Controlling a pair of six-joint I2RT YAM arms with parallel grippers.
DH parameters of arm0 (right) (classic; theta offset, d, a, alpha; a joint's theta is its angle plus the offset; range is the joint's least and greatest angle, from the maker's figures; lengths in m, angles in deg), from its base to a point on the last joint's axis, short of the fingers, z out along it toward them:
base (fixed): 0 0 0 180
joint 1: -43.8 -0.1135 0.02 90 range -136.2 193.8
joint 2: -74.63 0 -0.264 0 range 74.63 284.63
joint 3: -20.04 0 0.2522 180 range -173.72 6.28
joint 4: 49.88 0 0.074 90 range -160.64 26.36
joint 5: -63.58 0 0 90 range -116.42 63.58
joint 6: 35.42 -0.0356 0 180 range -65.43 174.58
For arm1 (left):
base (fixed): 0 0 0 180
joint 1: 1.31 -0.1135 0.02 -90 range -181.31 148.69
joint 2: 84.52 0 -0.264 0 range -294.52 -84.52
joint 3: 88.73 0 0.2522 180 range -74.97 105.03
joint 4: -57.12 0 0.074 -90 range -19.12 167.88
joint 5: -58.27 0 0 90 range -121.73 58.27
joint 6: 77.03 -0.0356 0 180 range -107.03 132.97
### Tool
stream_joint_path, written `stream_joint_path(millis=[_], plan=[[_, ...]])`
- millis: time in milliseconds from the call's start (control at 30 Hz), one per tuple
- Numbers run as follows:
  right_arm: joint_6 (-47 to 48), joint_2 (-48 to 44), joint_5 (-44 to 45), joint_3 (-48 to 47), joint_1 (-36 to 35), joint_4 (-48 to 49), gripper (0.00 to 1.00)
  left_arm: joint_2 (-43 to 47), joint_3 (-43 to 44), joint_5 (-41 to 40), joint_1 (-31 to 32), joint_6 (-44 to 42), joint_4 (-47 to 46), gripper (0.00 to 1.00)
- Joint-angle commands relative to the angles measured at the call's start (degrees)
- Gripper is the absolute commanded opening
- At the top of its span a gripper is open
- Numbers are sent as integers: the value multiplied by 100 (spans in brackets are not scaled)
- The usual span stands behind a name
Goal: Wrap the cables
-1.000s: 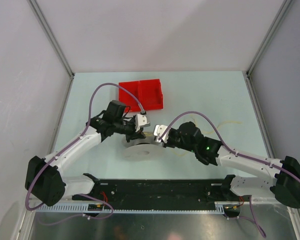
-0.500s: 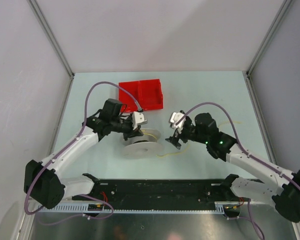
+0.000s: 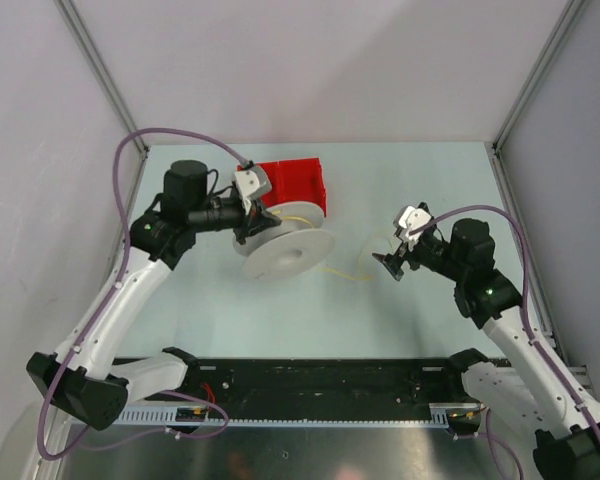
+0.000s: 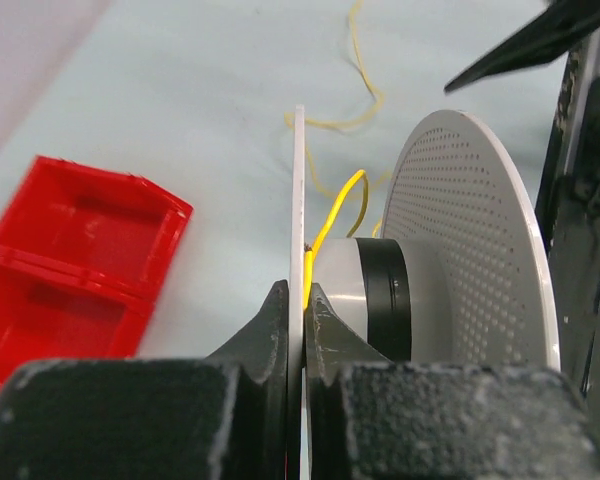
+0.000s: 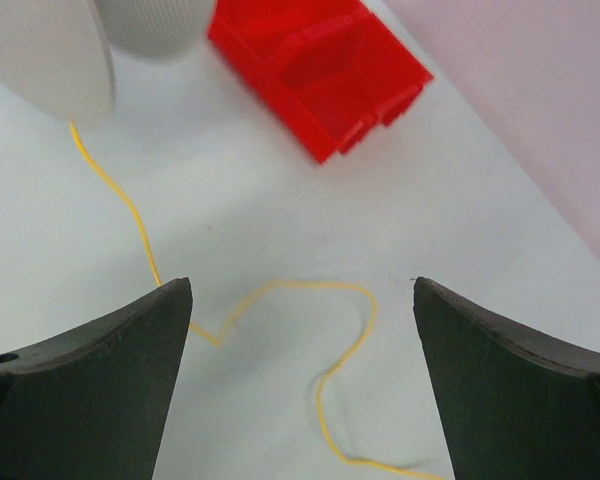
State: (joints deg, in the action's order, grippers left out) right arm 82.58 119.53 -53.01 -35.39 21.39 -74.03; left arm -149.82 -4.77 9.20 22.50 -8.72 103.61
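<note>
One spool (image 3: 285,258), flange clamped in left end effector (image 4: 302,300); right end effector (image 5: 300,300) apart above yellow cable (image 5: 132,215)

Overhead camera looks down; close wrist cameras share the red bin (image 5: 320,70).

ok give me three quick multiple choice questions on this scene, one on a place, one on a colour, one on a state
1. Where is the red box? A) near table edge B) just beyond the reel C) far right corner
2. What colour is the wire? A) yellow B) blue C) green
3. How is the right claw? A) shut on the wire B) shut on the reel C) open
Answers: B, the top view shows it past the reel; A, both wrist views show yellow; C, its fingers stand wide apart.
</note>
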Motion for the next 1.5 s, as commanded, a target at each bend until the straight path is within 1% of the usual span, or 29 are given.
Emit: stream_joint_path(millis=[0, 67, 200, 300, 400, 467, 667, 867, 933, 1033, 1100, 1167, 1233, 1267, 1300, 1367, 1467], plan=[[1091, 530, -677, -280, 863, -702, 94, 263, 730, 118, -104, 754, -278, 0], [1677, 1005, -933, -473, 1321, -969, 92, 276, 851, 60, -113, 822, -279, 0], [2880, 2093, -908, -689, 1922, -1137, 94, 268, 1028, -4, -135, 821, -282, 0], [2995, 3146, -938, -1248, 2153, -1353, 93, 232, 1140, -64, -135, 804, -277, 0], [2770, 3902, -1033, -1841, 2161, -1699, 91, 193, 1201, -89, -145, 818, -284, 0], [2881, 4193, -1066, -2068, 2107, -2025, 91, 156, 1223, -121, -159, 816, -285, 0], [3726, 4677, -606, -2150, 1846, -2900, 90, -4, 1256, -161, -183, 884, -289, 0], [3744, 5154, -172, -2147, 1566, -3226, 90, -241, 1333, -487, -228, 1414, -289, 0], [3612, 5330, 26, -2147, 1482, -3149, 87, -280, 1371, -570, -257, 1561, -286, 0], [3519, 5600, 280, -2148, 1462, -2986, 76, -305, 1418, -638, -345, 1756, -294, 0], [3512, 5703, 377, -2151, 1464, -2922, 63, -329, 1440, -660, -446, 1982, -316, 0], [3499, 5691, 368, -2148, 1458, -2928, 47, -377, 1509, -602, -608, 2312, -330, 0], [3423, 5565, 240, -2147, 1430, -3022, 24, -444, 1645, -590, -806, 2844, -395, 0], [3352, 5459, 140, -2150, 1401, -3096, 13, -482, 1747, -742, -891, 3219, -432, 0], [3277, 5318, 11, -2151, 1360, -3226, 6, -522, 1890, -1068, -950, 3586, -446, 0], [3148, 4962, -304, -2137, 1274, -3499, 2, -573, 2204, -1831, -1134, 4345, -461, 0], [3005, 4266, -652, -2103, 1014, -3818, 0, -602, 2529, -2911, -1423, 5157, -491, 0]])
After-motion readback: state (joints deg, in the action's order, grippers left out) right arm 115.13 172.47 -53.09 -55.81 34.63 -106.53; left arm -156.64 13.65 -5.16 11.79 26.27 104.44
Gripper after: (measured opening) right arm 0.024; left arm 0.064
